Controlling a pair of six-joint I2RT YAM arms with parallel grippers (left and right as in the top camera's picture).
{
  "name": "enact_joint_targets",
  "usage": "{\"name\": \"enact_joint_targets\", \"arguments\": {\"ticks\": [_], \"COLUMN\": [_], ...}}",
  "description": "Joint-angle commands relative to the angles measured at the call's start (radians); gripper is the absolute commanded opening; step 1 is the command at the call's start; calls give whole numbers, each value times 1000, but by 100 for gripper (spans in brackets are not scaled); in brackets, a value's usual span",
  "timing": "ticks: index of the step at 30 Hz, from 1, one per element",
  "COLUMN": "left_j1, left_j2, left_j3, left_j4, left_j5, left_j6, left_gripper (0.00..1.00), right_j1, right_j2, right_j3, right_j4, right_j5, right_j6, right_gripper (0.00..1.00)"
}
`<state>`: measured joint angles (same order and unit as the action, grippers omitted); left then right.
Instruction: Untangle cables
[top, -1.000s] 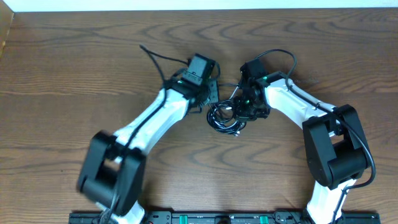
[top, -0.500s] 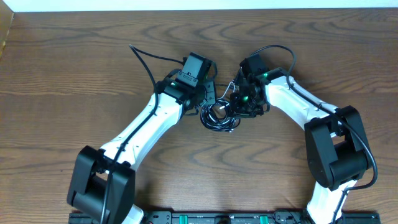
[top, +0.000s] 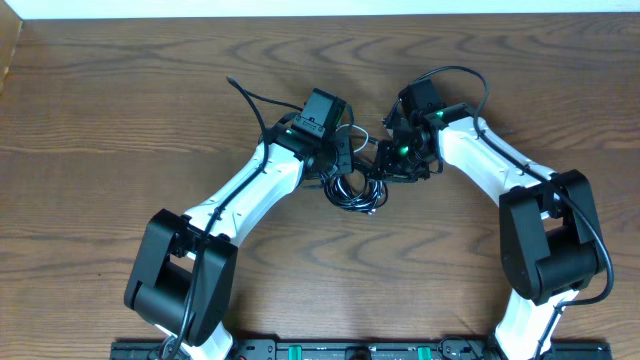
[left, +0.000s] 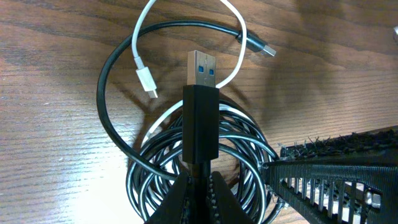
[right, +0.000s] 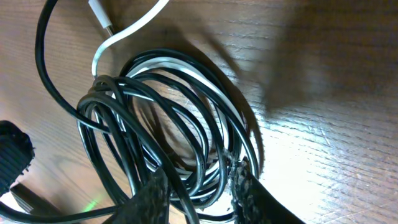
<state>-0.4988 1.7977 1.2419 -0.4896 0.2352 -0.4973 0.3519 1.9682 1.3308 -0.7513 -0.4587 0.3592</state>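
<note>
So the cables (top: 350, 188) are bunched in one knotty pile pretty much in the middle of the worktop (top: 120, 100), a touch nearer the far edge than the near one, with both arms reaching in from either side. The left pincer (left: 200, 180) is closed tight on a black USB plug (left: 200, 127), gripping the bottom of its housing so the plug stands straight up out of the fingers with the metal end and blue insert on top. Right behind the plug is the coil of black cable (left: 245, 155), a bunch of loops stacked over each other flat on the wood. The white cable (left: 135, 50) arcs over the top of that coil in a loose loop, and its little white plug (left: 147, 82) lies on bare wood just beside the USB plug's left side, inside a single wider black loop (left: 102, 93). One more thin black cord ends in a small metal-tipped plug (left: 266, 48) off to the upper right of the loop. The right pincer (right: 200, 168) is sitting low on the other side of the pile with its fingers (right: 158, 196) partly apart, and a few black strands from the coil run through the gap (can't honestly tell if they're pinched or just passing through). From that side the white cable dips under the black loops and shows through in a couple of spots.
</note>
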Motion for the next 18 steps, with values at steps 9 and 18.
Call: {"name": "enact_joint_targets", "arguments": {"ticks": [9,18], "left_j1": [-94,-48], "left_j2": [13,-24], "left_j3": [5,50], "left_j4": [-13,-45], "left_j5": [-43,-169], "left_j6": [5,18], "left_gripper": [23,67], "right_j1": [28,15], "right_j2": [-27,-27], "right_j3": [23,40], "right_j4": [-13,-9], "right_j5": [90,53], "right_j6": [-1,-2], "right_gripper": [16,33]}}
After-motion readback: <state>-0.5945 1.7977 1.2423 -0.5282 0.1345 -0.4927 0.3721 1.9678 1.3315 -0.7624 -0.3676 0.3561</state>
